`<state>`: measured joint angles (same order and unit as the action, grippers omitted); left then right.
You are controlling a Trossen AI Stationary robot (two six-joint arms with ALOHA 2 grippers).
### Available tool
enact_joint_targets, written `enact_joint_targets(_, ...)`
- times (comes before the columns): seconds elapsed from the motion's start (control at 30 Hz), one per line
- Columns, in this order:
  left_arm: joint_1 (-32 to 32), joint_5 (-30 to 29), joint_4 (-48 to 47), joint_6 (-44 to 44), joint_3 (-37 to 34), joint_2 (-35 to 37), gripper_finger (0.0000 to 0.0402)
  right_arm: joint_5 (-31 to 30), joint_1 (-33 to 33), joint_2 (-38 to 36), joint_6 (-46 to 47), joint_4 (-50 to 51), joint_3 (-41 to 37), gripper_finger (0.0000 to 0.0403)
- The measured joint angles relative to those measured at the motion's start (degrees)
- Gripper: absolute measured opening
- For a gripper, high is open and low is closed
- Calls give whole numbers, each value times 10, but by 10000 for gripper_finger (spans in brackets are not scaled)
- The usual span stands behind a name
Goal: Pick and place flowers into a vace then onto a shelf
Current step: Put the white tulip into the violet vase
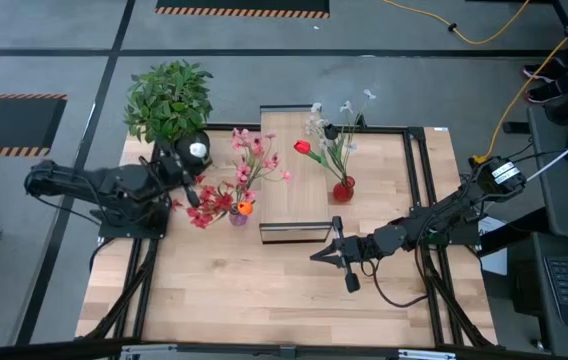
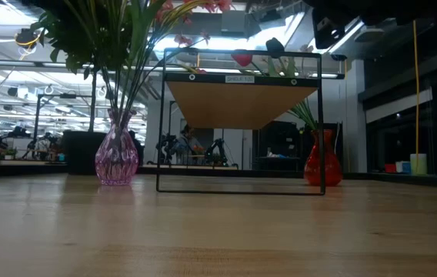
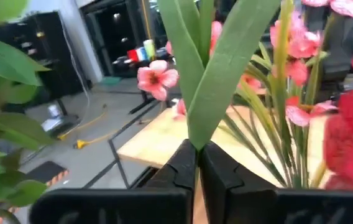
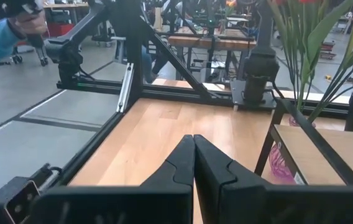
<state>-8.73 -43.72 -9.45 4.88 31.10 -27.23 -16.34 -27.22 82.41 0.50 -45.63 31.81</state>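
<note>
The left gripper (image 1: 192, 190) sits just beside the pink vase (image 1: 238, 214), which stands on the table against the shelf (image 1: 294, 175); its jaws are clamped on the green stalk of a flower (image 3: 226, 74). That stalk runs lengthwise up and away from the fingertips, blossoms pointing upward over the vase. The left arm is plainly the nearer one. The right gripper (image 1: 336, 255) waits in front of the shelf, jaws together on nothing, well apart from the red vase (image 1: 343, 189).
</note>
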Motion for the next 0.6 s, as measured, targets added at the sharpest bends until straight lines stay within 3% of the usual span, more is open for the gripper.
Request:
enact_joint_targets(0.1, 16, 17, 24, 16, -17, 23, 3, 0, 0, 0, 8, 4, 0, 5)
enact_joint_targets(0.27, 40, 85, -23, -18, -17, 49, 3, 0, 0, 0, 7, 5, 0, 5)
enact_joint_targets(0.6, 76, 177, -52, -56, -17, 29, 3, 0, 0, 0, 8, 4, 0, 5)
